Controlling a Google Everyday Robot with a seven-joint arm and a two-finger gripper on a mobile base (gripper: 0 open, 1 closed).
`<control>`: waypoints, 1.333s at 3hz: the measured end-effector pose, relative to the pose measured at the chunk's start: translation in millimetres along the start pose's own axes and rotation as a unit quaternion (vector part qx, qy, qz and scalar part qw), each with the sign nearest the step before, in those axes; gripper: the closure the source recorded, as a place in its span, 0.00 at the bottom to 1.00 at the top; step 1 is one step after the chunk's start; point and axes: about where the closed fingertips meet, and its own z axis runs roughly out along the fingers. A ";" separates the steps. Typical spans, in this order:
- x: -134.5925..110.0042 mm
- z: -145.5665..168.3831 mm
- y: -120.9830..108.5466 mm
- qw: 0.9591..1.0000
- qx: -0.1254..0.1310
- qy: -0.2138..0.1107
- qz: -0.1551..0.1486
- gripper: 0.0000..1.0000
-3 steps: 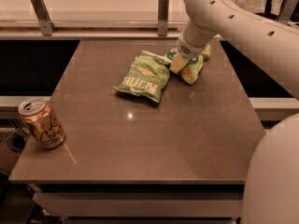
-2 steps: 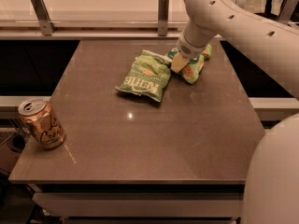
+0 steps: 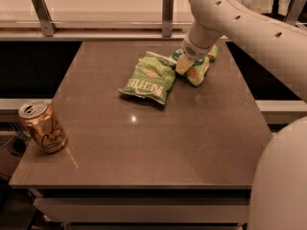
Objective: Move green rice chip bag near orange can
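Note:
The green rice chip bag (image 3: pixel 198 73) lies at the far right of the brown table (image 3: pixel 158 143), mostly covered by my arm. Its bright green lower end with tan chip pictures, its upper right corner and part of its dark green logo show. My gripper (image 3: pixel 184 65) is down on the bag's left part, touching it. The orange can (image 3: pixel 43 126) stands upright at the table's near left corner, far from the bag and the gripper.
A duller green Kettle bag (image 3: pixel 147 79) lies flat just left of the rice chip bag, between it and the can. A pale counter with metal rail posts (image 3: pixel 167 7) runs behind the table. My arm and body fill the right side.

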 end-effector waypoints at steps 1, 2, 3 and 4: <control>-0.3 -0.7 -0.2 1.000 0.000 0.000 0.000 0.59; -0.2 0.4 0.5 1.000 -0.001 0.001 0.000 0.35; -0.5 0.0 0.4 1.000 -0.001 0.001 0.000 0.12; -1.0 -0.3 0.5 1.000 -0.002 0.001 -0.001 0.00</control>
